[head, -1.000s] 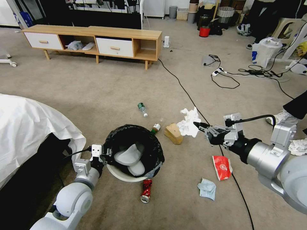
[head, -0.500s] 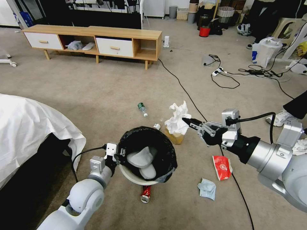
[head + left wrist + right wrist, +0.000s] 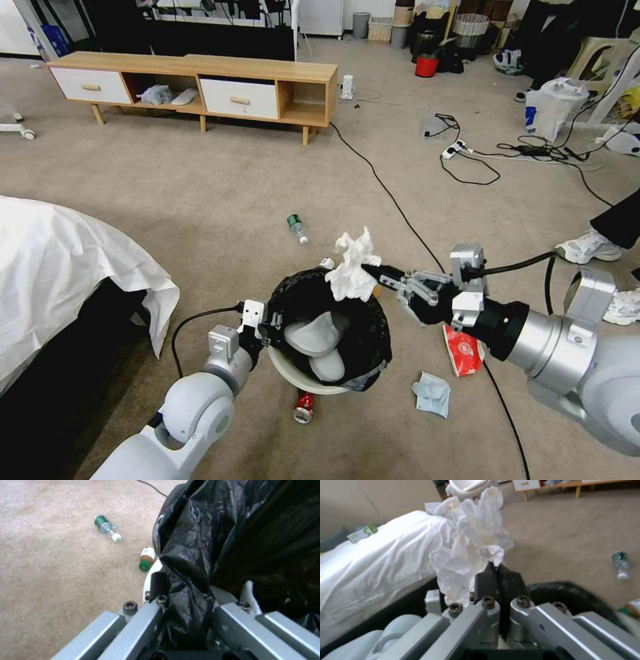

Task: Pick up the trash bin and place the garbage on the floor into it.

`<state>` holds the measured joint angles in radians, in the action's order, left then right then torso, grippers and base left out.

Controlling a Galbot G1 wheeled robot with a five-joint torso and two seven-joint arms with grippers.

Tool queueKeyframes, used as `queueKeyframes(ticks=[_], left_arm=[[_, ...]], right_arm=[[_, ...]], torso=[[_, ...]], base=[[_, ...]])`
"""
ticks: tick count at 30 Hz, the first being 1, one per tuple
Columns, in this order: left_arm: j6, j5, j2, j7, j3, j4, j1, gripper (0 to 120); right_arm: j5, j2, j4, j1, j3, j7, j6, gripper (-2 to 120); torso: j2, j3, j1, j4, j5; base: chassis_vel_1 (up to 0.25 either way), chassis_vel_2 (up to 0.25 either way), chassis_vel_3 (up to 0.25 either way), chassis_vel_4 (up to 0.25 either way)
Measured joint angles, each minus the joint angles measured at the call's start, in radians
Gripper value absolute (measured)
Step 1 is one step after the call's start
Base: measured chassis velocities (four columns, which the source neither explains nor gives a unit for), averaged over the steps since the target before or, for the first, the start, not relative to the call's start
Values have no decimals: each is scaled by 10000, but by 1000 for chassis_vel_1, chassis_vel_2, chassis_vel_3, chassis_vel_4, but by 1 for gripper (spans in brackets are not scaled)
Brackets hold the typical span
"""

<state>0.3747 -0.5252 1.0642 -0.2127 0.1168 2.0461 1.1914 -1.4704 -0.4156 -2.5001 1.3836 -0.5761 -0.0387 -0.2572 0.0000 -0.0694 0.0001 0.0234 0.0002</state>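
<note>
1. The left gripper (image 3: 263, 325) is pinching the rim of the trash bin (image 3: 303, 375), at the bin's nine o'clock side. Its fingers (image 3: 159, 583) are squeezing the black bag there.
2. The bin is sitting low in the middle of the head view, tipped a bit.
3. The right gripper (image 3: 375, 273) is pinching the white crumpled tissue (image 3: 350, 267) between fingers pressed together, above the bin's one o'clock edge.
4. The crushed red can (image 3: 304, 407) is lying on the floor (image 3: 220, 200) at the bin's six o'clock.
5. The red snack packet (image 3: 462, 349) and pale blue tissue (image 3: 432, 393) are lying at about four o'clock.
6. The green-labelled clear bottle (image 3: 297, 228) is lying at twelve o'clock, farther off.
7. The small green-capped bottle (image 3: 146, 558) is lying just beside the bin.
</note>
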Motion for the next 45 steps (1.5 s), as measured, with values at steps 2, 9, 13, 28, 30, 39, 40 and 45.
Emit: queueKeyframes(ticks=[2, 9, 13, 28, 30, 39, 40, 45], left_arm=[[24, 32, 68, -8, -36, -18, -39, 1], [255, 239, 607, -167, -354, -244, -291, 1], [362, 266, 807, -301, -417, -383, -402, 1], [995, 184, 1284, -646, -374, -476, -136, 1], [995, 183, 1283, -646, -356, -459, -117, 1], [996, 129, 1235, -648, -285, -336, -8, 1], [996, 107, 1236, -661, -283, -321, -7, 1], [987, 18, 1210, -707, -252, -229, -6, 1]], right_arm=[[17, -42, 0, 14, 81, -23, -10, 0], [53, -135, 2, 70, 347, -110, -167, 0], [103, -164, 2, 116, 398, -103, -245, 0], [935, -529, 1, 341, 1042, -82, -386, 0], [1003, -551, 23, 334, 1097, -82, -384, 0], [1343, -726, 483, 282, 1428, -66, -351, 25], [1387, -749, 540, 290, 1460, -58, -353, 30], [1571, -857, 774, 331, 1594, 29, -354, 51]], torso=[[0, 0, 0, 0, -1], [0, 0, 0, 1, -1], [0, 0, 0, 0, -1], [0, 0, 0, 1, -1], [0, 0, 0, 1, -2], [0, 0, 0, 0, -1], [0, 0, 0, 0, -1], [0, 0, 0, 1, -2]], base=[[0, 0, 0, 0], [0, 0, 0, 0], [0, 0, 0, 0], [0, 0, 0, 0], [0, 0, 0, 0], [0, 0, 0, 0], [0, 0, 0, 0], [0, 0, 0, 0]])
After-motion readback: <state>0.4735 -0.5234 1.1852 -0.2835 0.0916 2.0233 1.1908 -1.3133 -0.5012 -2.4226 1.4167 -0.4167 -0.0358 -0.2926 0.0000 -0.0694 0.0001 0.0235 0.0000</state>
